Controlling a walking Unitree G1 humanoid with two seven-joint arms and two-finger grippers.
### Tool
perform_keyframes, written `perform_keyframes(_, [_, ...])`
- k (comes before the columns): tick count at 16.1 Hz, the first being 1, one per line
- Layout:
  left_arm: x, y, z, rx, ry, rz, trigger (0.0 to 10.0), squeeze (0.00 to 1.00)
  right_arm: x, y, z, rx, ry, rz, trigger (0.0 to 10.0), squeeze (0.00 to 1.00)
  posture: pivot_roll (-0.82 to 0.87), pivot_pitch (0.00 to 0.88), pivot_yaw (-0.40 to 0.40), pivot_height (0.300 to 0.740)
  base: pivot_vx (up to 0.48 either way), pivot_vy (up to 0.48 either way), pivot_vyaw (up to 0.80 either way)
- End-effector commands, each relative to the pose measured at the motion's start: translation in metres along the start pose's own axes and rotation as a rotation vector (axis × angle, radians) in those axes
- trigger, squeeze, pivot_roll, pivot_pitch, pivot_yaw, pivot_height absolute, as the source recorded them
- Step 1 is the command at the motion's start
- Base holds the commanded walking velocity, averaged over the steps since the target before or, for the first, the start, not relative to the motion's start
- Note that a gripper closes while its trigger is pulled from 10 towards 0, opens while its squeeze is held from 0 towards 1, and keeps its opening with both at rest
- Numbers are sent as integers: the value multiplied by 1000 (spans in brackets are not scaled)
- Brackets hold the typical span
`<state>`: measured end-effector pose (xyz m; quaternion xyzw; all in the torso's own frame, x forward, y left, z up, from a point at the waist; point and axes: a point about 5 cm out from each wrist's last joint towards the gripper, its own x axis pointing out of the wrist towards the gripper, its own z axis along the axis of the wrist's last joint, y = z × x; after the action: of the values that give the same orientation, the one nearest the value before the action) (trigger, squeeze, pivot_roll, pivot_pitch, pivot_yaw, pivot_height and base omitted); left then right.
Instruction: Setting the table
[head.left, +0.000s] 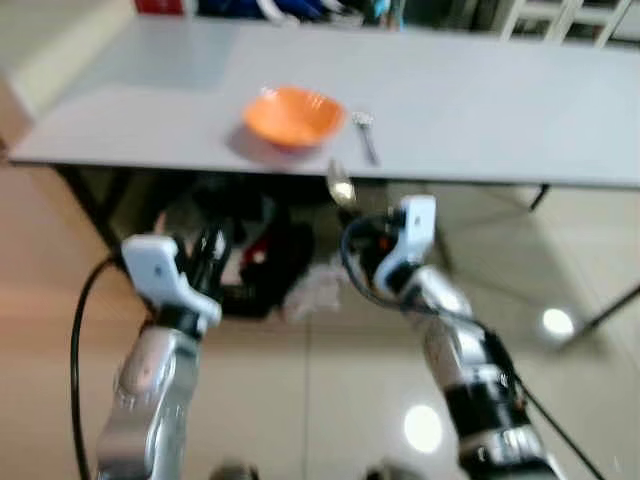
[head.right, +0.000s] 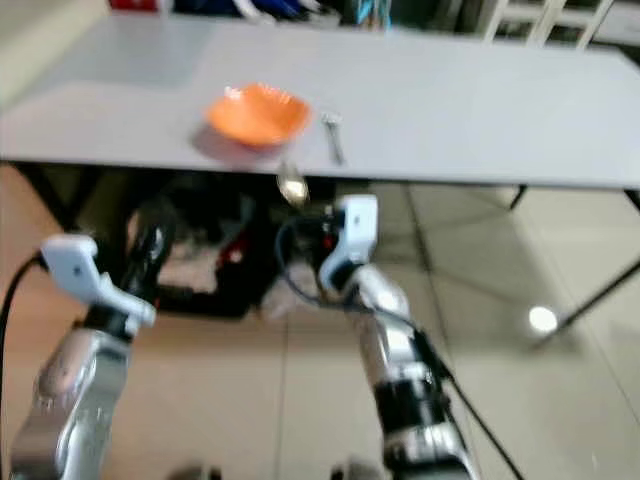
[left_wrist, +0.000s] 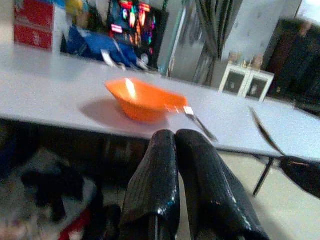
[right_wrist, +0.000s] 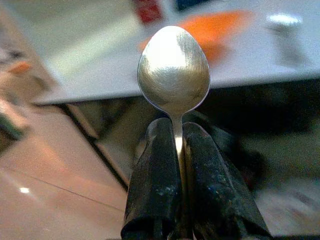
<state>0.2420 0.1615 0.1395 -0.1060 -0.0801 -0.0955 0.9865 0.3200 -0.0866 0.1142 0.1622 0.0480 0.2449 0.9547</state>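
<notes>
R arm: raised before table edge, right gripper (right_wrist: 175, 150) pinching spoon (right_wrist: 173, 70) handle, bowl end up past fingertips.
L arm: left gripper (left_wrist: 175, 145) fingers pressed together, empty, before table (head.left: 480, 110) edge.
Bowl (head.left: 293, 115): orange, on table.
Fork (head.left: 365, 135): just beside bowl.

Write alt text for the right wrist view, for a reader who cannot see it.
The right gripper is shut on a metal spoon, pinching its handle between two black fingers with the bowl of the spoon pointing away from the wrist. Behind it, blurred, are a grey table with an orange bowl on it and a tiled floor below.
</notes>
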Motion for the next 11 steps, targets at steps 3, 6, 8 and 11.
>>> perform_keyframes(3, [-1,8,-6,18,28,49,10000,0,-6,-18,7,-45,-25,-99,10000,0,-78,98,-12,740,0,-299,0])
perform_keyframes(6, [-3,12,-8,50,49,73,10000,0,-6,-17,13,-56,-51,-108,10000,0,-80,100,-10,740,0,0,0])
perform_keyframes(8, [-2,13,-2,64,9,72,10000,0,-5,-9,22,-32,-100,-39,10000,0,-82,101,-7,740,480,0,0])
perform_keyframes(11, [3,11,6,55,-23,67,10000,0,-7,-1,27,1,-146,38,10000,0,-83,103,-8,740,480,0,694])
